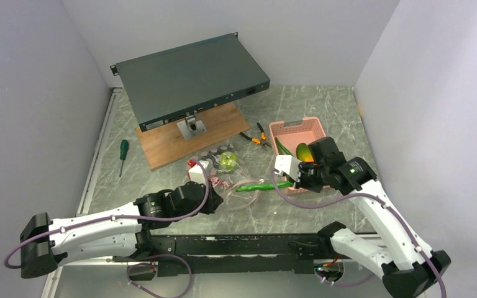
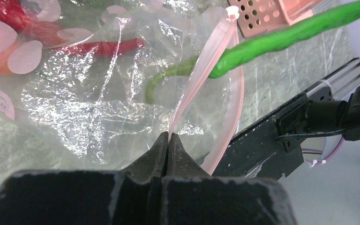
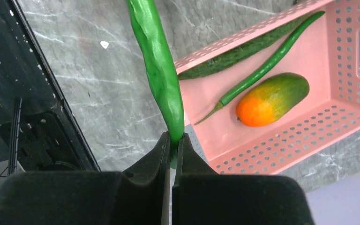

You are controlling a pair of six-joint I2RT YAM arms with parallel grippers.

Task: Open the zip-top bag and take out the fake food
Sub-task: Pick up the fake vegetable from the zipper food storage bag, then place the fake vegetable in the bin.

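We see the one zip-top bag (image 2: 98, 93) lying on the counter (image 3: 98, 93), its pink zip strip pinched in the closed left end effector (image 2: 168, 140). One long green pod (image 3: 157, 70) pokes from the bag's mouth, its far tip clamped by the right end effector (image 3: 173, 145). One basket (image 3: 262, 154) holds one mango (image 3: 272, 99) and one slimmer pod and one cucumber. The red pieces (image 2: 103, 47) inside the bag blur behind glare.

The table (image 1: 323, 105) is grey stone with pale lines. On it lie 1 wooden board (image 1: 161, 146), 1 green screwdriver (image 1: 123, 152) left of the board, orange pliers (image 1: 253, 136) beside 1 pink basket (image 1: 295, 124), and the clear zip-top bag (image 1: 218, 176) near the front.
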